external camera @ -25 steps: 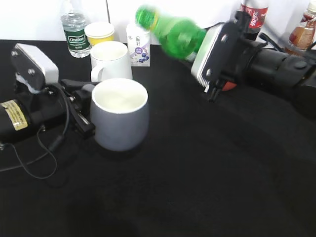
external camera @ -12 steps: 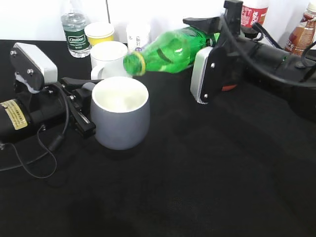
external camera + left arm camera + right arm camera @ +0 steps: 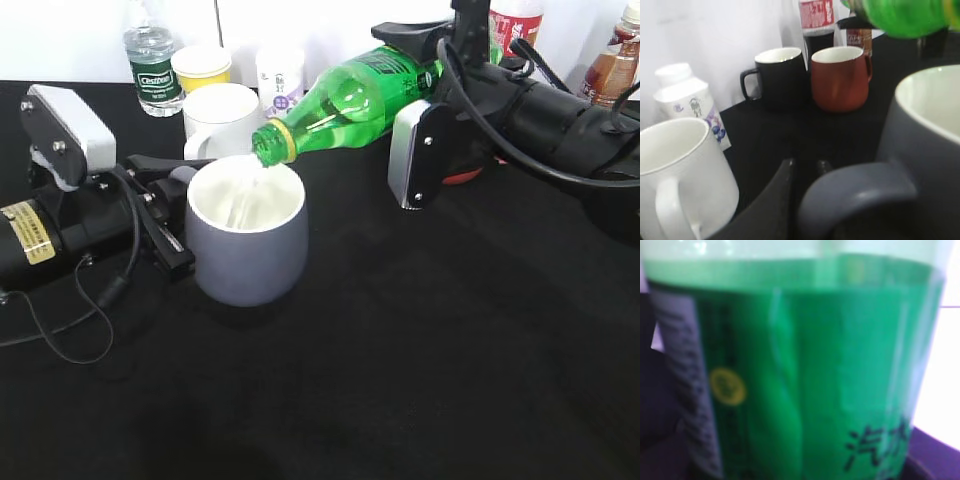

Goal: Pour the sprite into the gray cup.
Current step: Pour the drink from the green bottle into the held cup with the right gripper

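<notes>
The sprite [image 3: 350,100] is a green bottle tipped nearly level, its open mouth with the yellow ring just over the far rim of the gray cup [image 3: 248,250]. A pale stream runs from the mouth into the cup's white inside. My right gripper [image 3: 432,62] is shut on the bottle's labelled body, which fills the right wrist view [image 3: 800,365] and hides the fingers there. My left gripper [image 3: 175,215] is shut on the cup's handle. In the left wrist view the gray cup [image 3: 930,130] and its handle lie close against my left gripper [image 3: 806,167].
A white mug [image 3: 225,120] stands right behind the gray cup. A water bottle [image 3: 152,60], a yellow cup [image 3: 200,66] and a small carton [image 3: 280,85] line the back. A black mug [image 3: 777,75], a red mug [image 3: 840,75] and a cola bottle [image 3: 817,17] stand further right.
The right gripper has swung the sprite down from a raised tilt until its mouth hangs over the gray cup, and liquid now runs out. The left gripper and cup have stayed put.
</notes>
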